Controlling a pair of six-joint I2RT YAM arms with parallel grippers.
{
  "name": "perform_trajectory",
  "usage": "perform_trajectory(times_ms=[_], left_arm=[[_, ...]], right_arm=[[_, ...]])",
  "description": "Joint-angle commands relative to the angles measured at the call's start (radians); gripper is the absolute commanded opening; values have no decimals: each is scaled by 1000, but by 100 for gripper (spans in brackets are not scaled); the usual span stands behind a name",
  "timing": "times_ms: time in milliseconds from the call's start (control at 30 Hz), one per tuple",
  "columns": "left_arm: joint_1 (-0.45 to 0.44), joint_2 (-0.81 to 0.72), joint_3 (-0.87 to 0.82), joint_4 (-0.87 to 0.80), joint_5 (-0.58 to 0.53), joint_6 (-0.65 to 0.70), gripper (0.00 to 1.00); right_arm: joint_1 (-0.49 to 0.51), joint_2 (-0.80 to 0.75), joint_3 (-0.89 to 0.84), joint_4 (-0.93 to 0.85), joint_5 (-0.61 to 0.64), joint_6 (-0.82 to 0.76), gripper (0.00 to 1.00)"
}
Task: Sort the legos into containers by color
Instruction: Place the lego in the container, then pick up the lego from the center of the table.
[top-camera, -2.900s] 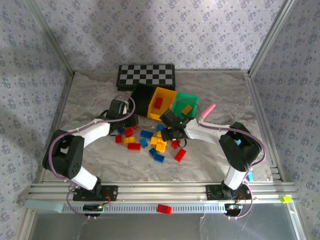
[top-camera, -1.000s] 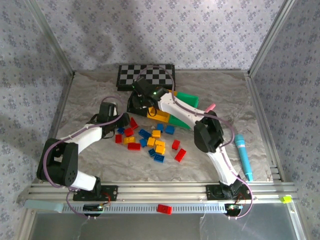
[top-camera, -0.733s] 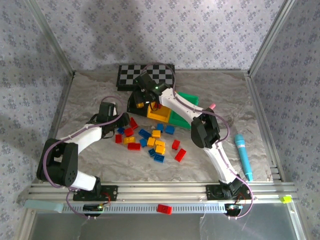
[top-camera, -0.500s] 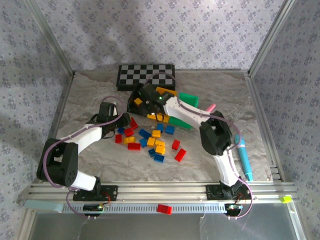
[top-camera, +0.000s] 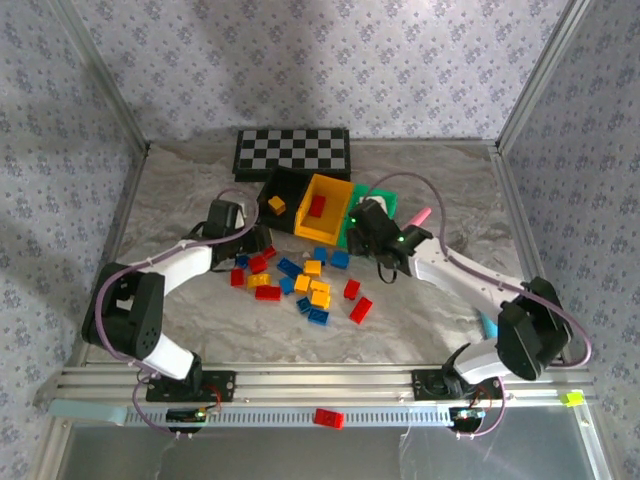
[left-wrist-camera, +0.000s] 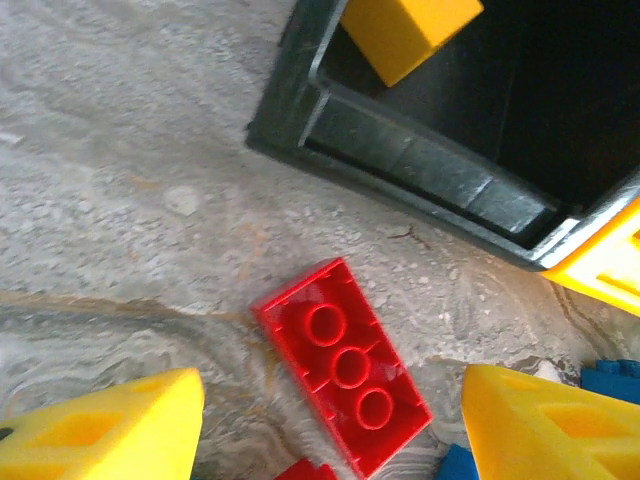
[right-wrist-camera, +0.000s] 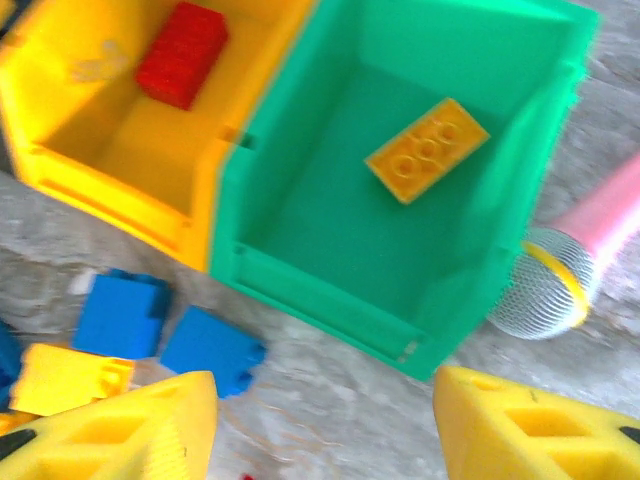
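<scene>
Three containers stand side by side at the back: a black bin with one yellow lego, a yellow bin with a red lego, and a green bin with a yellow lego. Loose red, yellow and blue legos lie scattered mid-table. My left gripper is open just above an upturned red lego, in front of the black bin. My right gripper is open and holds nothing, over bare table before the green bin, beside two blue legos.
A checkered board lies behind the bins. A pink microphone rests at the green bin's right. A teal object pokes out under the right arm. A red brick sits on the front rail. Metal frame posts border both sides.
My right arm has drawn back from over the black bin to the front of the green bin, its jaws now open. A yellow lego now lies in the black bin. The left arm barely moved.
</scene>
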Motion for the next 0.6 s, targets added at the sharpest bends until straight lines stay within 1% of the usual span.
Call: perform_trajectory(times_ms=[0,67,133,267,500,567], left_arm=[[-27,46,76,-77,-44,43,69],[-47,83,120,-120,-87,57,68],[-60,126,182,-198,-127,72,68],[-81,193,287,-328,-182,91,68],[-114,253,361,-412,-238,89,68],[-125,264,384,-439,-270,88,67]], right_arm=[[-29,-74,-64,29,32,7,61],[-60,-116,-102,35,15,-6,61],[-81,-164,-141,44,13,-20,61],[-123,-250,-217,56,3,-35,61],[-177,-326,-309,84,-28,-41,62],[-184,-334,-324,93,-30,-50,62]])
